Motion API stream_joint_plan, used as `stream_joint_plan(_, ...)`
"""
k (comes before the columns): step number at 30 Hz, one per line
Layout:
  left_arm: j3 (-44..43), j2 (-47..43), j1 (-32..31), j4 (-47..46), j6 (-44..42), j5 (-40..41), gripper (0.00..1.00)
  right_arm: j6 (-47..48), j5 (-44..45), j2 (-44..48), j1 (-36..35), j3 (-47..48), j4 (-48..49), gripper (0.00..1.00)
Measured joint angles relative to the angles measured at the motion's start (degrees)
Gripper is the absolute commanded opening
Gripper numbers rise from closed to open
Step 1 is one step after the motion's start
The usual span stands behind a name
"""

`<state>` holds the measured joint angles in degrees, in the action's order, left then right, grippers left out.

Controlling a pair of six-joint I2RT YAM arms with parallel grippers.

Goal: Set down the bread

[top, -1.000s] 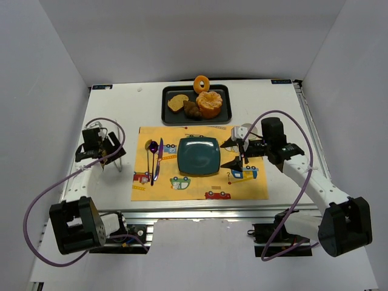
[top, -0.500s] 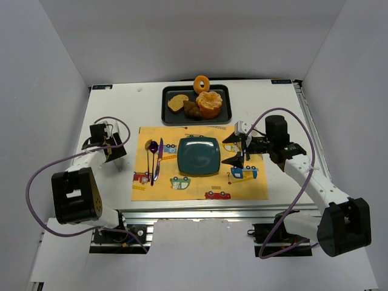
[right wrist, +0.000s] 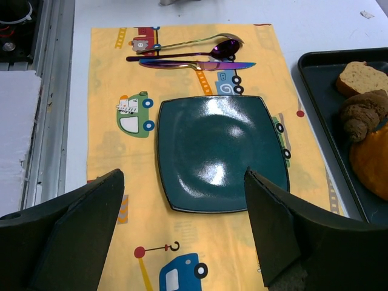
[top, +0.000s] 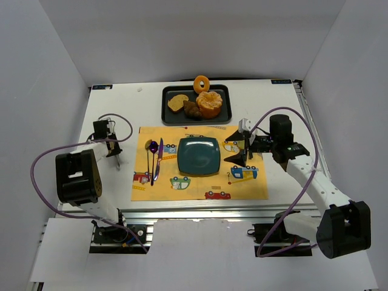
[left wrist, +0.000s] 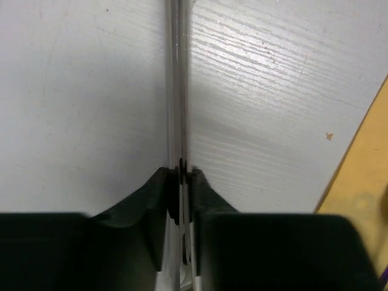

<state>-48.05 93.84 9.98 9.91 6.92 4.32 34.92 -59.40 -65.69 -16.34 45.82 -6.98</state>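
The bread (top: 178,102), a small golden-tan slice with a darker crust, lies at the left of the black tray (top: 225,114) at the back; the right wrist view shows the bread (right wrist: 357,77) at its right edge. The teal square plate (top: 198,155) sits bare on the yellow placemat (top: 242,185). My right gripper (top: 235,147) hovers open just right of the plate, and in its own view the right gripper (right wrist: 182,176) has nothing between its fingers, with the plate (right wrist: 221,151) below. My left gripper (top: 113,150) is over the bare table left of the mat; the left gripper (left wrist: 182,173) is shut on a thin silvery rod (left wrist: 177,73).
On the tray next to the bread lie a dark brown lumpy pastry (top: 193,110), an orange round piece (top: 210,104) and an orange ring donut (top: 201,83). A purple spoon (top: 152,151) and knife (top: 159,159) lie on the mat left of the plate. White walls enclose the table.
The left arm has folded back and turned, and its jaws have gone from wide open to shut on the thin rod. The right gripper has drawn slightly to the right.
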Motion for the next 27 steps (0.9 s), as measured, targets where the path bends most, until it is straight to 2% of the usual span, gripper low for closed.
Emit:
stream_joint_plan(3, 0.0, 0.2, 0.0, -0.9, -0.4, -0.4, 0.05, -0.3, -0.2, 0.0, 0.6, 0.0, 0.1, 0.84)
stream_joint_plan(6, 0.0, -0.8, -0.1, -0.5, 0.0, -3.1, 0.01, -1.5, -0.2, 0.0, 1.2, 0.0, 0.5, 0.85)
stream_joint_plan(10, -0.5, -7.2, -2.7, 0.9, 1.4, -9.8, 0.01, -4.9, -0.9, -0.1, 2.8, 0.2, 2.6, 0.85)
stream_joint_plan(14, -6.8, -10.6, -10.0, 2.1, 3.0, -16.0, 0.02, -8.7, -1.9, -1.3, 4.3, 1.3, 5.5, 0.85)
stream_joint_plan(17, -10.9, -9.5, -14.0, 0.2, 8.2, -22.0, 0.05, -10.3, -2.4, -2.2, 4.9, 1.7, 6.9, 0.85)
stream_joint_plan(20, -11.6, -6.7, -14.6, -2.5, 16.6, -26.9, 0.06, -11.0, -2.6, -2.3, 5.4, 1.7, 7.3, 0.85)
stream_joint_plan(23, -13.4, -1.2, -14.6, -2.4, 23.3, -29.6, 0.09, -11.2, -2.8, -2.3, 5.6, 1.7, 7.6, 0.85)
stream_joint_plan(27, -15.8, 4.3, -14.7, -0.5, 27.4, -31.0, 0.15, -11.5, -3.2, -2.3, 6.2, 1.7, 7.6, 0.85)
